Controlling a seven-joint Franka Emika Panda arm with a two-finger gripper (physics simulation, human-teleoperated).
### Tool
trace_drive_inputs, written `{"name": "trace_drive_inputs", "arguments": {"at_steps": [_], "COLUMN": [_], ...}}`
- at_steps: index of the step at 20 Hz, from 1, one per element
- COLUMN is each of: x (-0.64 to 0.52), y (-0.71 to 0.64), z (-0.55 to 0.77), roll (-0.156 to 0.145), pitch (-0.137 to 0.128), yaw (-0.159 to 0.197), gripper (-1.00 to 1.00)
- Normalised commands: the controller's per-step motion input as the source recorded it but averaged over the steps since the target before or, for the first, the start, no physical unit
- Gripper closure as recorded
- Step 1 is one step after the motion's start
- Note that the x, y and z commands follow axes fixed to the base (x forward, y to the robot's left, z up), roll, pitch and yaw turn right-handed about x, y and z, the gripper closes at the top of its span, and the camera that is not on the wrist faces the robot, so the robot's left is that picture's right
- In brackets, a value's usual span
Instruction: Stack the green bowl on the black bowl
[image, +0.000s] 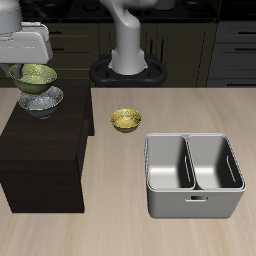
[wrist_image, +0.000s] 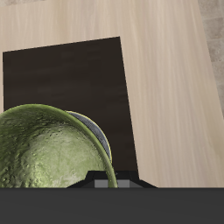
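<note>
The green bowl (image: 38, 75) hangs just above the black bowl (image: 42, 101), which stands on a dark wooden box (image: 45, 150) near the table's edge. My gripper (image: 17, 69) is shut on the green bowl's rim and holds it slightly tilted. In the wrist view the green bowl (wrist_image: 45, 156) fills the space before the gripper (wrist_image: 107, 182), and only a grey speckled sliver of the black bowl (wrist_image: 94, 133) shows behind it. I cannot tell whether the two bowls touch.
A yellow-gold bowl (image: 125, 120) sits on the table beside the box. A grey two-compartment caddy (image: 193, 201) stands nearer the table's front edge. The robot's base (image: 128, 60) is at the back.
</note>
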Motion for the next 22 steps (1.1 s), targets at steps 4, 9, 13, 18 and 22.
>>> {"name": "trace_drive_inputs", "arguments": {"at_steps": [4, 9, 13, 18, 22], "x": [0.06, 0.05, 0.07, 0.08, 0.02], "y": [0.14, 0.02, 0.04, 0.01, -0.01], "z": [-0.14, -0.05, -0.13, -0.25, -0.22], "roll": [0.021, 0.003, 0.004, 0.003, -0.035], "pitch": [0.015, 0.010, 0.012, 0.030, 0.045], "yaw": [0.014, -0.006, 0.018, 0.012, 0.047], "gripper": [1.00, 1.00, 1.00, 1.00, 1.00]}}
